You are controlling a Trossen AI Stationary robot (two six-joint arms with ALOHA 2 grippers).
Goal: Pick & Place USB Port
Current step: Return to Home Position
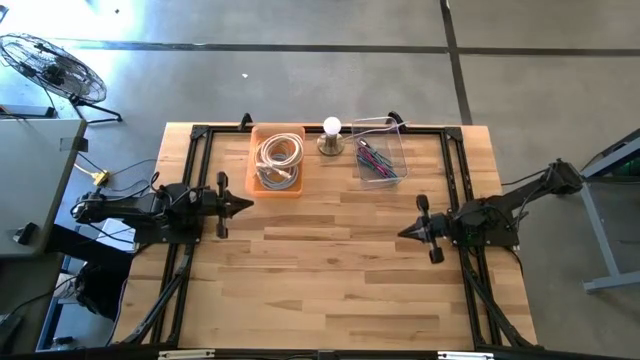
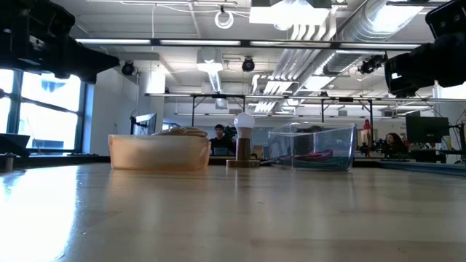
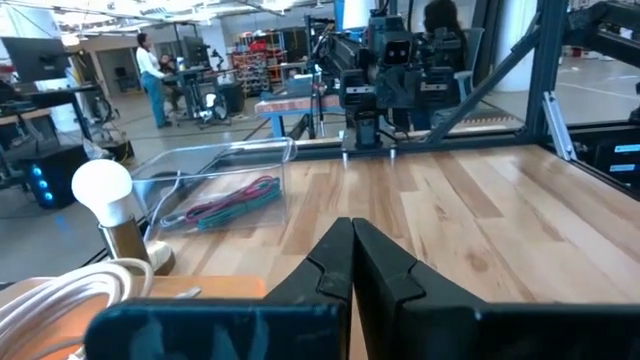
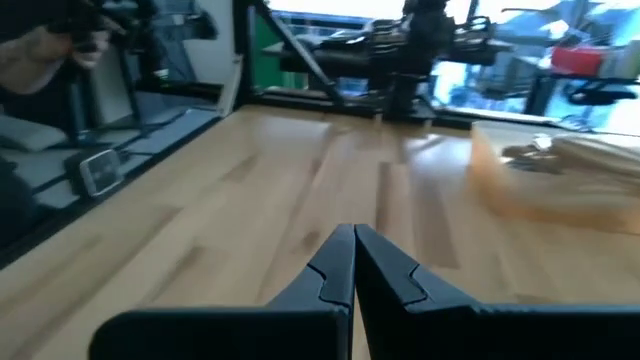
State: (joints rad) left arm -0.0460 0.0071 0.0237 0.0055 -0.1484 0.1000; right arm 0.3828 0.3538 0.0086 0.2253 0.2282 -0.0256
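Wooden table [image 1: 330,290], cables sorted, both arms drawn back near home
Orange bin [image 1: 275,191] at the far edge holds the coiled pale cables [image 1: 279,158]; transparent bin [image 1: 385,128], just past the bulb lamp [image 1: 331,135], holds the pink cable [image 1: 375,160] among other coloured leads. Left gripper [image 1: 248,204] and right gripper [image 1: 402,233] are both closed and empty, facing inward, well apart. Step judged: homing. Next move calls only for settling each arm; nothing loose remains to pick

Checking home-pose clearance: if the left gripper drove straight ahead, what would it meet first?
Only bare light wooden tabletop lies ahead of the left gripper; first obstacle is probably the right gripper, facing it slightly off-line.
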